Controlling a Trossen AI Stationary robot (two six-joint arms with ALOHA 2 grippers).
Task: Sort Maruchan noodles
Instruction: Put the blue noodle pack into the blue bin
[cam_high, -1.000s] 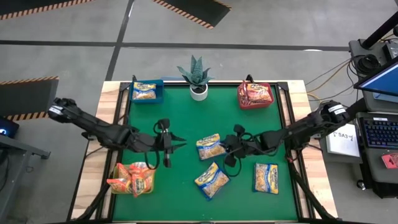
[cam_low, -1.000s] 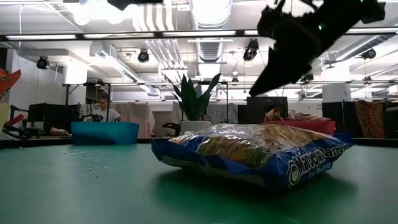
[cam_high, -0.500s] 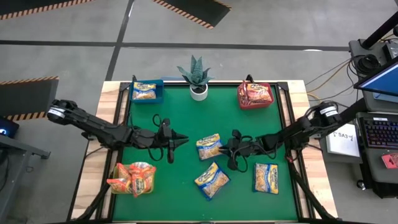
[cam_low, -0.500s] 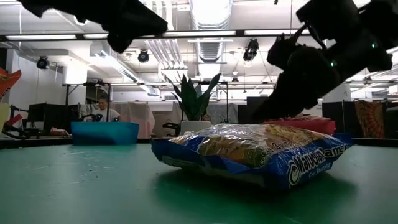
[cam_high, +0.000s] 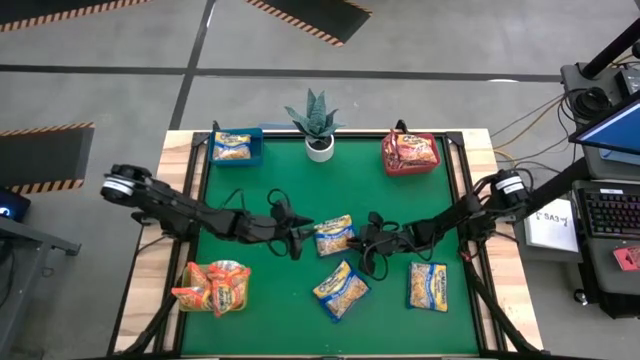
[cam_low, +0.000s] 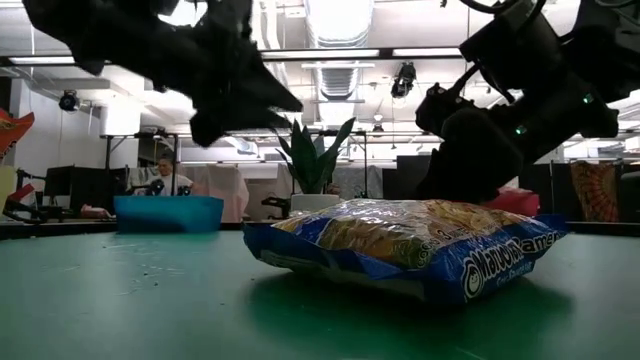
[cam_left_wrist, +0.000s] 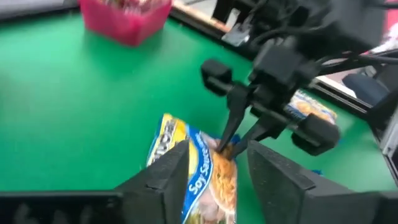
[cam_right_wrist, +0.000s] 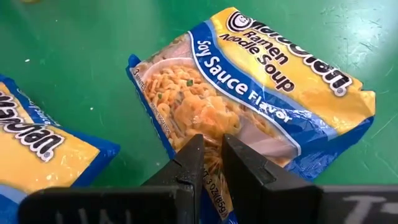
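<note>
Three blue-edged yellow noodle packets lie on the green mat. The middle packet (cam_high: 335, 235) is between both grippers; the other two lie nearer, one (cam_high: 340, 290) by the mat's centre and one (cam_high: 427, 285) to its right. My right gripper (cam_high: 362, 240) (cam_right_wrist: 211, 146) is slightly open on the middle packet's right edge. My left gripper (cam_high: 303, 238) (cam_left_wrist: 217, 149) is open, and its fingers hover above that packet's left end (cam_left_wrist: 196, 168), not touching it. In the low view the nearest packet (cam_low: 400, 245) hides the middle one. My right gripper touches the middle packet's right edge (cam_right_wrist: 214, 127) with its two fingers (cam_right_wrist: 189, 165). It comes slanting down from the table's right. The left wrist view shows its fingers (cam_left_wrist: 231, 124) converging on that edge. Whether the packet is lifted off the mat, I cannot tell.
A blue bin (cam_high: 235, 147) with a yellow packet stands at the far left, a red bin (cam_high: 410, 153) with red packets at the far right, a potted plant (cam_high: 318, 125) between them. A yellow-green bin (cam_high: 212, 287) with orange packets sits at the near left.
My left gripper has moved toward the table's right, to above the middle packet's left end. My right gripper has come down and slightly left onto the packet's right edge. The packet has stayed about where it was.
</note>
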